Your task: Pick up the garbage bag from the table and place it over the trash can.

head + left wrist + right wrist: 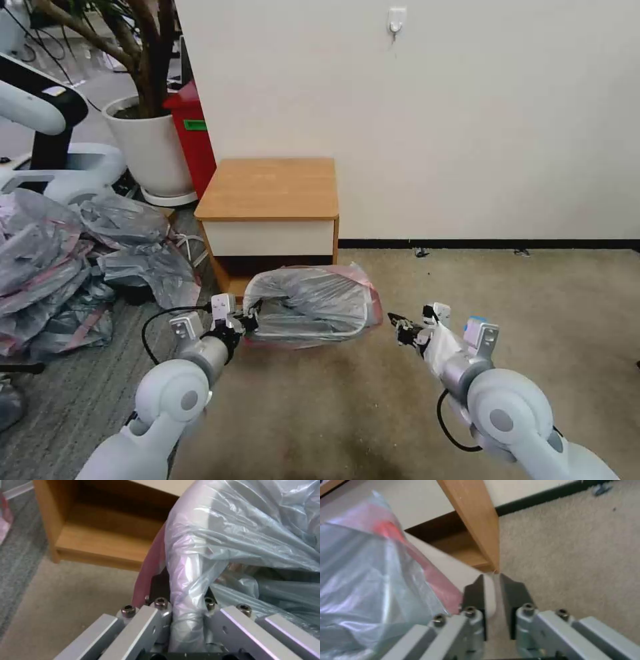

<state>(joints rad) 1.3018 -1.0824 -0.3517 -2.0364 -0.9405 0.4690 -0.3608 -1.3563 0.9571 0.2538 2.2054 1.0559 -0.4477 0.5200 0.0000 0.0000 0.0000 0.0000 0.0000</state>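
The garbage bag (310,303), grey and crinkly with a pink band, is draped over the trash can held up off the floor in front of the table (270,187). My left gripper (252,323) is at the bag's left edge. In the left wrist view it (185,585) is shut on a bag-covered rim (186,562). My right gripper (399,327) is just off the bag's right edge. In the right wrist view its jaws (491,580) stand slightly apart at the cream trash can (453,567) corner, beside the pink band (433,580).
A heap of similar grey-and-pink bags (60,267) lies on the floor at left. Behind it stand a white plant pot (150,143) and a red bin (193,133). A white wall backs the table. Open carpet (533,300) lies to the right.
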